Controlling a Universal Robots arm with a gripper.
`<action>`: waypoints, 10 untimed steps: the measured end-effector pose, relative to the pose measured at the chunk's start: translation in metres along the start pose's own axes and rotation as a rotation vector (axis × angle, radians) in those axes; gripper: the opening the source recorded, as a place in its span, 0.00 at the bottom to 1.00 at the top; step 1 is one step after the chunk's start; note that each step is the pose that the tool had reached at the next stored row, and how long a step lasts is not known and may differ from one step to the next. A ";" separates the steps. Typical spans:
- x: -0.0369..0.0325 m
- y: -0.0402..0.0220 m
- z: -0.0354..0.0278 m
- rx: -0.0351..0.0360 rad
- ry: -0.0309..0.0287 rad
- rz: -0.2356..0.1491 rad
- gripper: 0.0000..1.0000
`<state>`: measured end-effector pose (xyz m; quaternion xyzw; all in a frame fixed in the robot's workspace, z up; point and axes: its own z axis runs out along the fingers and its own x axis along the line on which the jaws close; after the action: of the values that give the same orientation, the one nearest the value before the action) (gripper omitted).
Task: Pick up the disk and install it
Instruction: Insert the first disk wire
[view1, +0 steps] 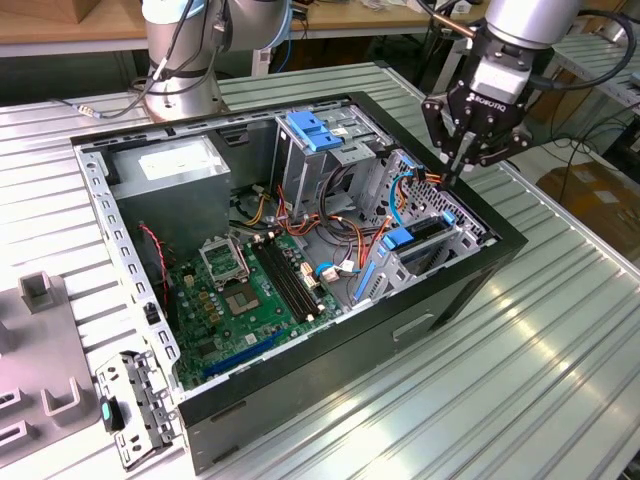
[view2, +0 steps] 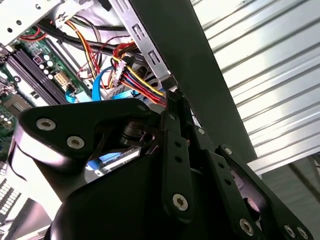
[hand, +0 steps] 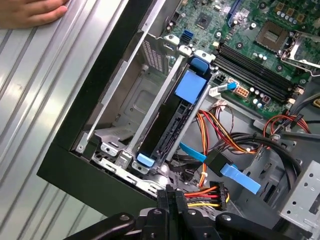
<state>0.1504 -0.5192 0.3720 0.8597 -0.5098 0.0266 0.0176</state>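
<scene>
Gripper (view1: 462, 165): black, fingers closed on the wires of a power connector; it hangs over the far right corner of the computer case (view1: 470, 285) in the exterior view, its tips just above the drive cage and the bundle of power wires
Gripper in the wrist views: its black linkage fills the foreground in the second wrist view (view2: 175, 107), the closed tips (hand: 170, 195) right beside the red, yellow and black wire connector (hand: 212, 192) in the first wrist view
Disk (hand: 172, 125): already seated on edge in a slot of the metal drive cage (hand: 130, 110), black body with a blue band and a blue rail tab at each end; in the exterior view it shows as a dark slab with blue trim (view1: 412, 238) inside the cage near the right wall of the case
Cables: orange, red and yellow wires and a flat blue data cable (hand: 235, 172) lie just beside the cage
Motherboard (view1: 250, 290): green, on the floor of the case, with black memory slots and an open processor socket
Power supply (view1: 175, 170): grey box with a white sticker, far left corner of the case
Blue bracket (view1: 315, 130): bare plastic, atop the far bay
Table (view1: 540, 390): ribbed aluminium, the case rests on it
Hand (hand: 30, 12): a person's fingers lie flat on the table beside the case, in the first wrist view
Robot base (view1: 180, 60): far side, behind the case
</scene>
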 end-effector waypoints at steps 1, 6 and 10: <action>-0.0007 0.0012 -0.0001 -0.0003 0.0001 0.002 0.17; -0.0066 0.0127 0.0000 -0.0010 -0.0001 0.016 0.17; -0.0068 0.0127 0.0012 -0.0069 -0.0003 0.108 0.17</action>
<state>0.1360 -0.5195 0.3705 0.8309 -0.5555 0.0256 0.0190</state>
